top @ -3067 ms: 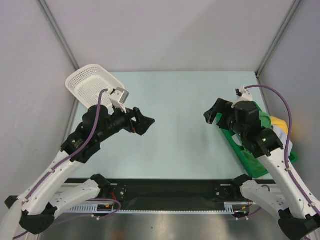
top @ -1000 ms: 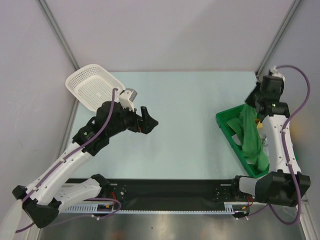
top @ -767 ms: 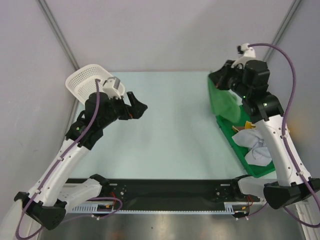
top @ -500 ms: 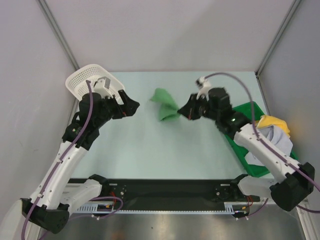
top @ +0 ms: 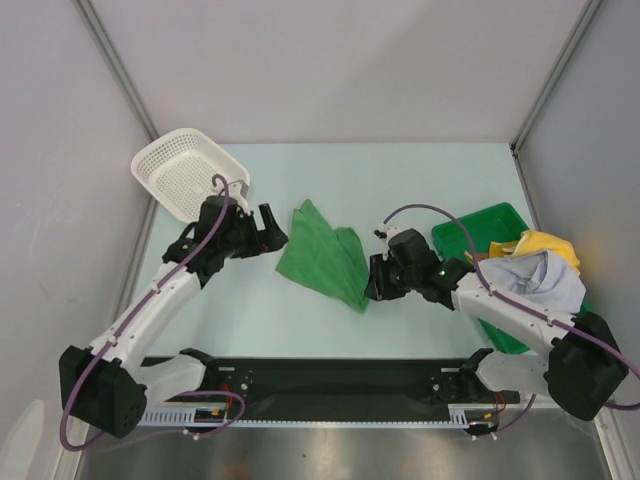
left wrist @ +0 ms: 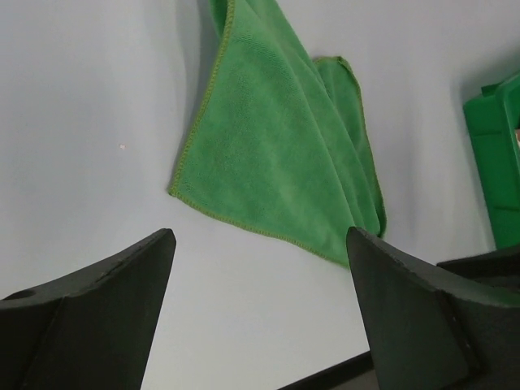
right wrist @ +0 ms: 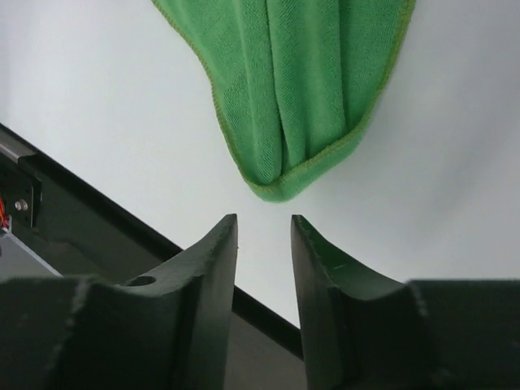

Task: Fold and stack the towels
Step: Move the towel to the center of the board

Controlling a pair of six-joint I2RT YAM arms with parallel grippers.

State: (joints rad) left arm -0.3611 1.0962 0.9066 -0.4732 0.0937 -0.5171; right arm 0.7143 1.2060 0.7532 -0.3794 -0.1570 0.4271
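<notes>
Fingers on my left gripper (top: 273, 228) are spread wide, those on my right gripper (top: 371, 288) a little apart, both holding nothing; I think we've just begun, with one green towel (top: 320, 255) lying crumpled on the table (top: 420, 180) between them and more towels (top: 540, 275) waiting in the bin (top: 478, 222).

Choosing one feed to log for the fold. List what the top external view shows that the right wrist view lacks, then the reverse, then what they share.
Top external only: the white basket, the green bin heaped with more towels, and the left gripper, open.
Right wrist only: close detail of the bunched corner and stitched hem of the green towel, just beyond the right gripper, untouched.
Both: the green towel on the table, and the right gripper, empty.
</notes>
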